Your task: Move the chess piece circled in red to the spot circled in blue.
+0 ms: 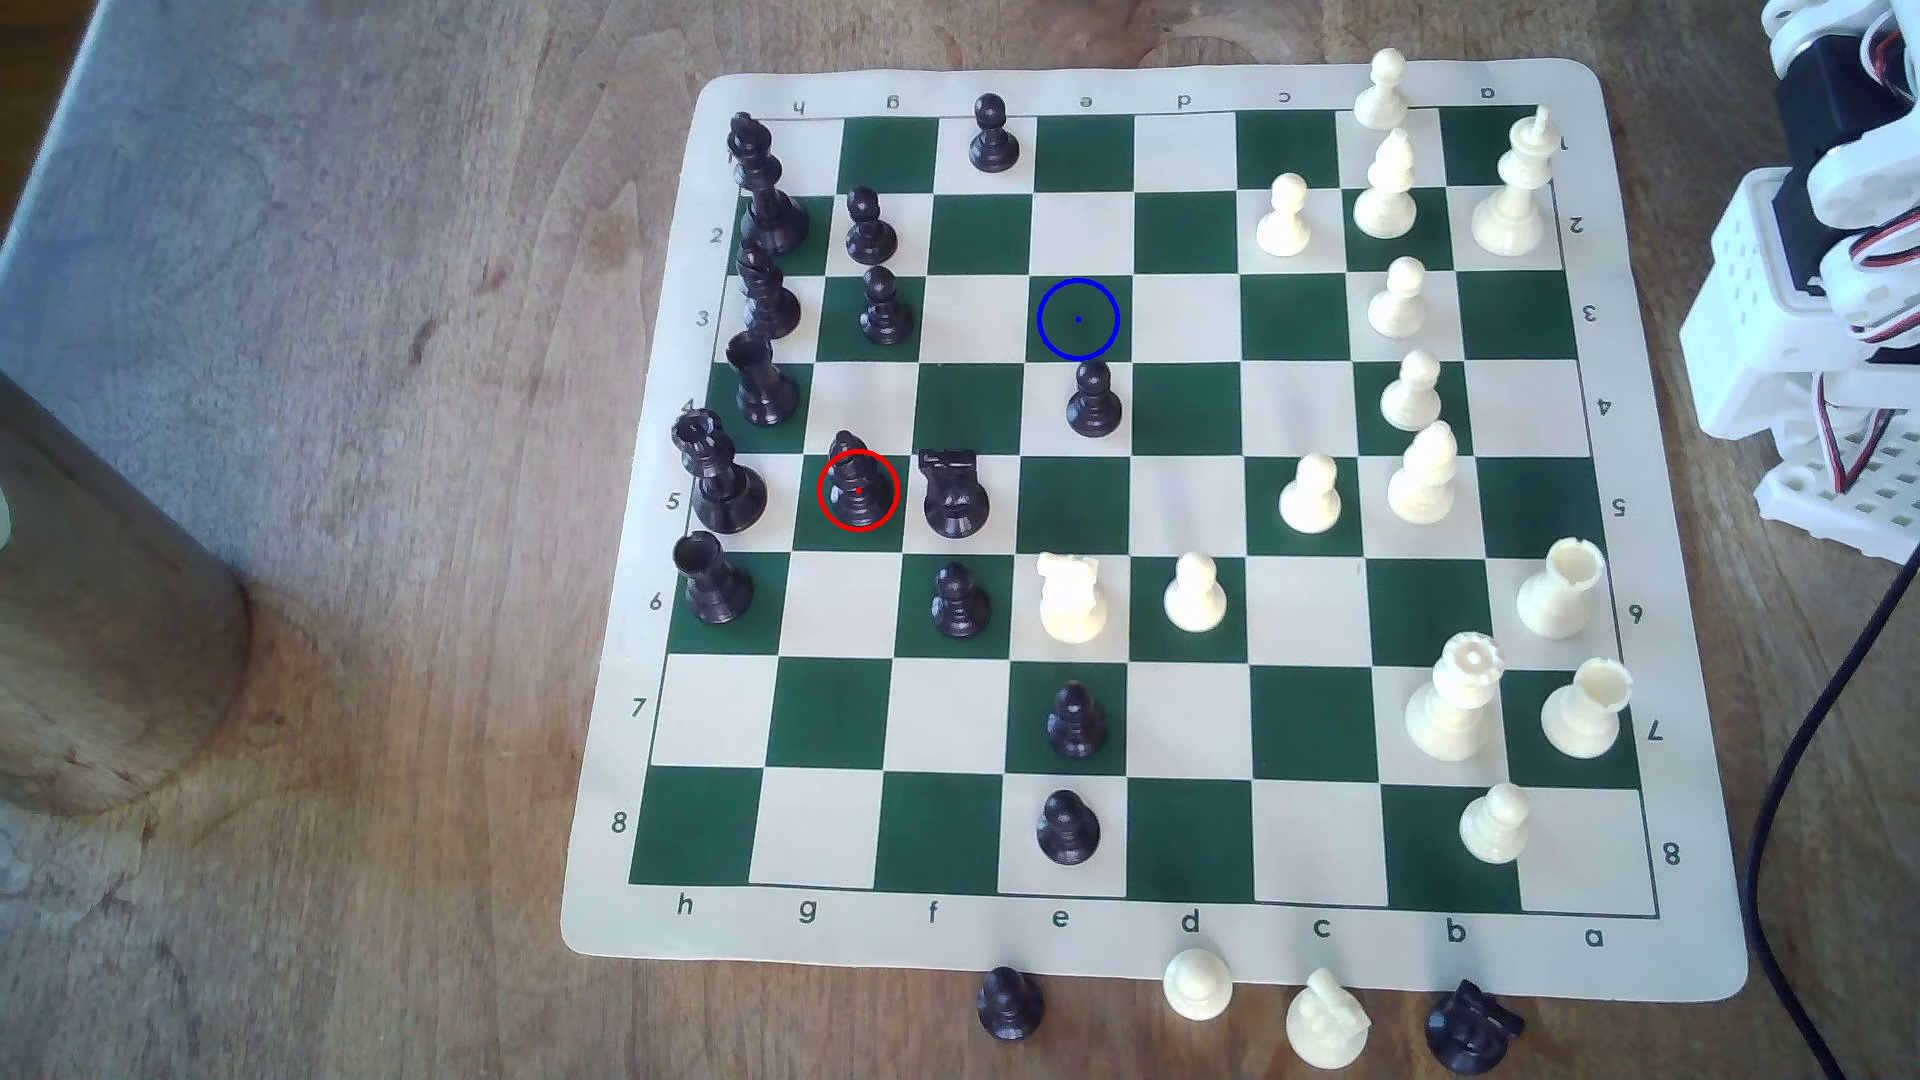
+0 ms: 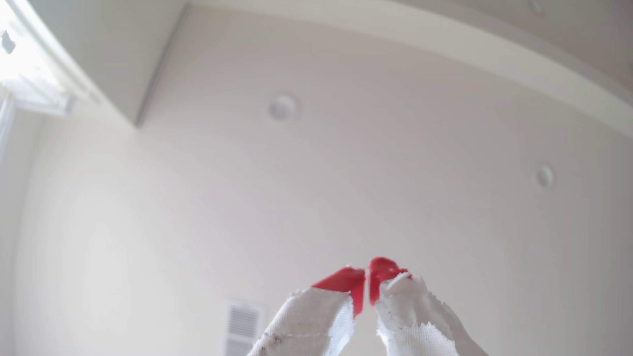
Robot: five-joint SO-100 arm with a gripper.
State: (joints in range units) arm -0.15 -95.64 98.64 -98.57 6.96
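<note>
My claw, its red tips wrapped in white cloth tape, is clenched on nothing and points up at a pale ceiling. My white arm base sits off the exterior view's right edge of the green-and-cream roll-up chessboard. Far across it, the black pointed-head bishop stands upright in the red ring, just beside the black blocky-headed knight. The blue-ringed dark green square lies well apart from the bishop, a black round-headed pawn just beside it.

- blocky-headed black knight sits on a cream square of the roll-up green and cream chess mat
- 4 spare pieces off the mat's near edge on the worn wooden table
</note>
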